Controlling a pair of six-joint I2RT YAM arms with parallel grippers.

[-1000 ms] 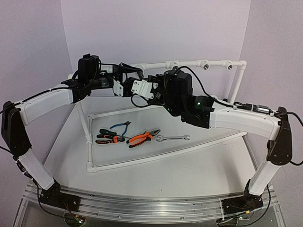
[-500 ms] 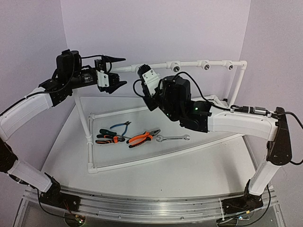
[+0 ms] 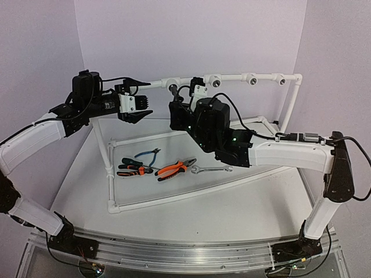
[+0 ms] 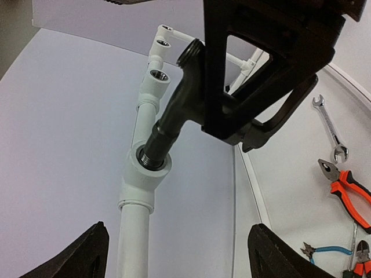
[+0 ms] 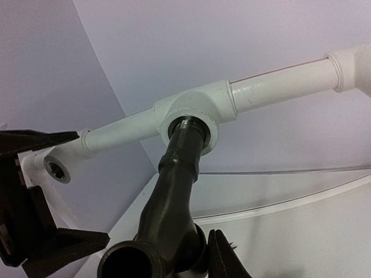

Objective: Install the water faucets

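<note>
The right pincer [image 3: 179, 116] was clamped on the dark faucet [image 4: 174, 113], whose threaded end sat in a white tee fitting [image 4: 142, 174] of the pipe frame [image 3: 249, 78] above the worktop [image 3: 232, 202], while the left pincer [image 3: 141, 99] hung spread wide just beside, apart from it.

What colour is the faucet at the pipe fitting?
Dark grey-black faucet, clearest in the right wrist view.
</note>
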